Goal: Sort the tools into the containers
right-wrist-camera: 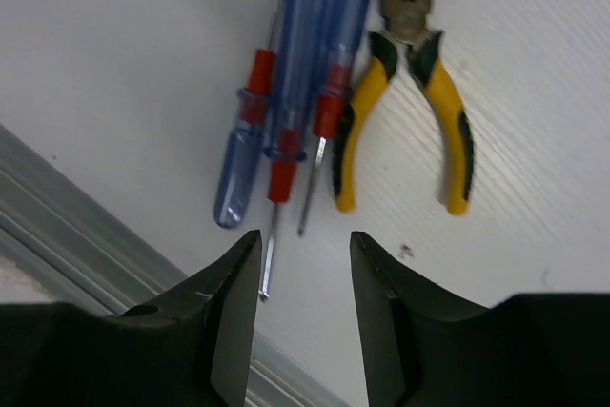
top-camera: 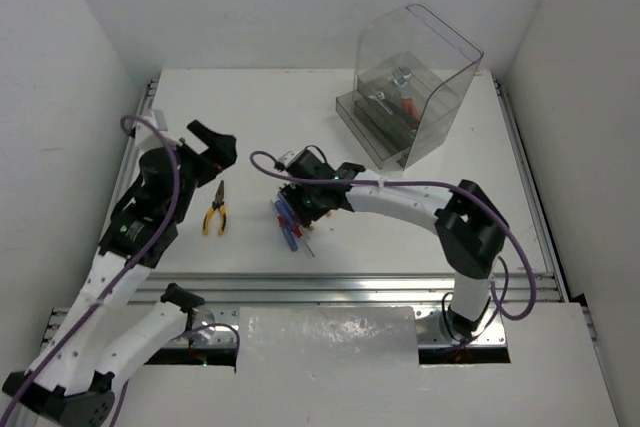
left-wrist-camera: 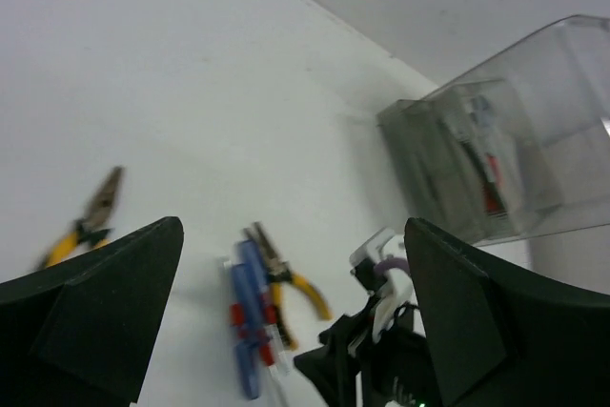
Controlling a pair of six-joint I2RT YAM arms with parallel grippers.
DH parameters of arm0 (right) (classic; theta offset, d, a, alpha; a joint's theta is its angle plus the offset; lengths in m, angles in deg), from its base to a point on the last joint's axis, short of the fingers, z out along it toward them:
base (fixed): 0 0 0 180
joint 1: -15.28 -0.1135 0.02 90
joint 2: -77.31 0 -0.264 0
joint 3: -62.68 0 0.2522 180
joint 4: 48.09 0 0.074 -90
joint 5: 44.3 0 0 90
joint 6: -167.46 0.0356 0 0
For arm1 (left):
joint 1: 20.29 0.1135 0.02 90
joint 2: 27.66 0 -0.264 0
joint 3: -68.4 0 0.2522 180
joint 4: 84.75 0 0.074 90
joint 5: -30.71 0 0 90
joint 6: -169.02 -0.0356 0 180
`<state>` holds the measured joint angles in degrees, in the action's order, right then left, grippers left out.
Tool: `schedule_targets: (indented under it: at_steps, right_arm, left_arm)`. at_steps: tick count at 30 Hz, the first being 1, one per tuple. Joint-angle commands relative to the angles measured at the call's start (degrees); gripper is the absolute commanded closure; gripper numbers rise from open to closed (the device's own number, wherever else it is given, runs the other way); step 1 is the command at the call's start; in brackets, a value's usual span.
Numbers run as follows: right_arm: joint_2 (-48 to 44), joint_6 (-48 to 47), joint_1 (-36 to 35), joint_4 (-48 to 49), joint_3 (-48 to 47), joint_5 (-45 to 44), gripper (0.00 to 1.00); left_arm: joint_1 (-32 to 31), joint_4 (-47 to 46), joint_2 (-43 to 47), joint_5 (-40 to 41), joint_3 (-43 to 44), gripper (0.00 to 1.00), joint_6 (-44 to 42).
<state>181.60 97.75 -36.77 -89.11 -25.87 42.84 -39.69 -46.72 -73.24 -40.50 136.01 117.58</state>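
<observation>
Three blue screwdrivers (right-wrist-camera: 286, 92) with red collars lie side by side on the white table, next to yellow-handled pliers (right-wrist-camera: 410, 92). My right gripper (right-wrist-camera: 305, 254) is open and empty just above their tips; in the top view it (top-camera: 300, 205) hovers over the screwdrivers (top-camera: 290, 229). A second pair of yellow pliers (top-camera: 215, 213) lies to the left. My left gripper (top-camera: 212, 147) is open and empty, raised above and behind those pliers (left-wrist-camera: 86, 221). The clear box with trays (top-camera: 415, 82) stands at the back right, with wrenches (top-camera: 400, 87) inside.
Metal rails (top-camera: 350, 287) run along the table's near edge, close in front of the screwdriver tips (right-wrist-camera: 95, 226). White walls enclose the table on three sides. The left wrist view shows the right arm's wrist (left-wrist-camera: 381, 331) and the clear box (left-wrist-camera: 496, 159).
</observation>
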Motion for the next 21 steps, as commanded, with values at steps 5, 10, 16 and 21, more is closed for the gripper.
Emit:
schedule_targets:
  at_steps: [5,10,16,21]
  right_arm:
    - [7.06,5.1,-6.92,1.0,-8.35,-6.99,0.58]
    - [12.86,5.81,-8.41,-1.12,-12.74,-6.38,0.6]
    - [17.26,6.6,-10.09,-3.76,-15.92,-7.69,0.61]
    - [18.23,7.13,-10.35,-4.63,-16.09,-10.06,0.61]
  left_arm:
    - [0.41,19.15,14.62,20.64,0.49,0.0,-10.44]
    - [0.33,15.72,29.22,21.55,-5.07,0.0,-10.88]
    - [0.24,15.63,32.75,21.21,-5.51,0.0,-10.97]
    - [0.24,14.49,31.43,19.28,-5.94,0.0,-12.02]
